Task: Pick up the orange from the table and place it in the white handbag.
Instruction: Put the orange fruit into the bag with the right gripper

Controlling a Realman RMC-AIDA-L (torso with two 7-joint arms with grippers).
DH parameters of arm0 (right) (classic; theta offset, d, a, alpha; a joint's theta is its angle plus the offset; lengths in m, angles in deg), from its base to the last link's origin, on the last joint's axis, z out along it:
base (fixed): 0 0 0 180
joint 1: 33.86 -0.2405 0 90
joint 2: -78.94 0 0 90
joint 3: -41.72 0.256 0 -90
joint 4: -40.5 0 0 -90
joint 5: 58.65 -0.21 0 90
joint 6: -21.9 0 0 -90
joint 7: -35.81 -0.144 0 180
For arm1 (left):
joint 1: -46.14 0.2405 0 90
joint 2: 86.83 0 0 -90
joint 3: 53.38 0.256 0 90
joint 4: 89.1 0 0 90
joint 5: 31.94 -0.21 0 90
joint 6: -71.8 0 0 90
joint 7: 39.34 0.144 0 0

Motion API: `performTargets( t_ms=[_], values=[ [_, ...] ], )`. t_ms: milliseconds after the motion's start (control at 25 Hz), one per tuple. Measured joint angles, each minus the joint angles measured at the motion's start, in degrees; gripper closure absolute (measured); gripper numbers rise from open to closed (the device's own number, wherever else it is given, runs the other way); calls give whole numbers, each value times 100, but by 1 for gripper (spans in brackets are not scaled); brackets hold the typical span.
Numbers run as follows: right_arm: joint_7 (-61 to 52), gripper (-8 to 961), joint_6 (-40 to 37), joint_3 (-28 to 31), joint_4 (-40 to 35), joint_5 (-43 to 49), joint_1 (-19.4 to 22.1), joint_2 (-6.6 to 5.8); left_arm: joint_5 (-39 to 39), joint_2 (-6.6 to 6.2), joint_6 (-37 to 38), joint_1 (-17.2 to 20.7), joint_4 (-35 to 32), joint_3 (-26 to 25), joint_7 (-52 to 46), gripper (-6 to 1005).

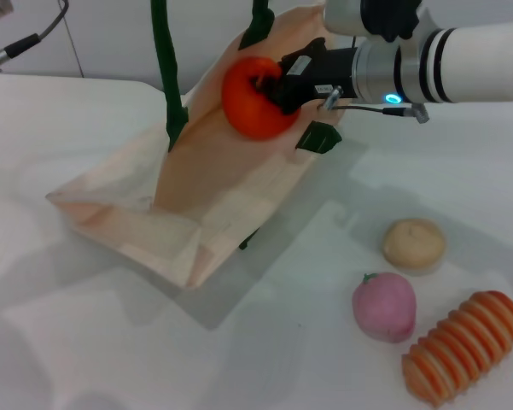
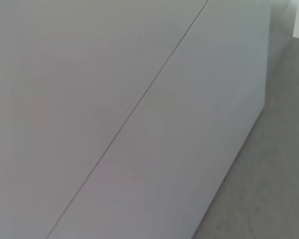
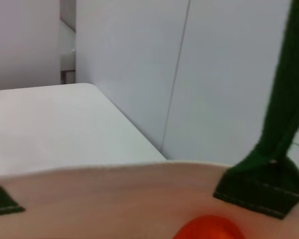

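The orange is round and bright orange-red. My right gripper is shut on it and holds it above the open mouth of the white handbag, near the bag's far end. The bag is cream canvas and lies on the table with its dark green handles pulled upward out of the top of the head view. In the right wrist view the orange shows just past the bag's rim, next to a green handle tab. My left gripper is out of view; the left wrist view shows only a wall.
On the white table to the right of the bag lie a beige round toy, a pink peach-like ball and a ribbed orange-striped toy. A cable hangs at the far left.
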Motion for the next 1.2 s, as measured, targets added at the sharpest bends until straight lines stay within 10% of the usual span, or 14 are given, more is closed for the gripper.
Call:
performTargets(
  t_ms=[920, 1200],
  values=[
    [-727, 170, 706, -588, -163, 200, 56, -70, 88, -45, -50, 275, 0, -9, 0, 946],
    [-1846, 107, 1424, -594, -1194, 929, 543, -84, 93, -53, -215, 405, -24, -38, 3, 947]
  ],
)
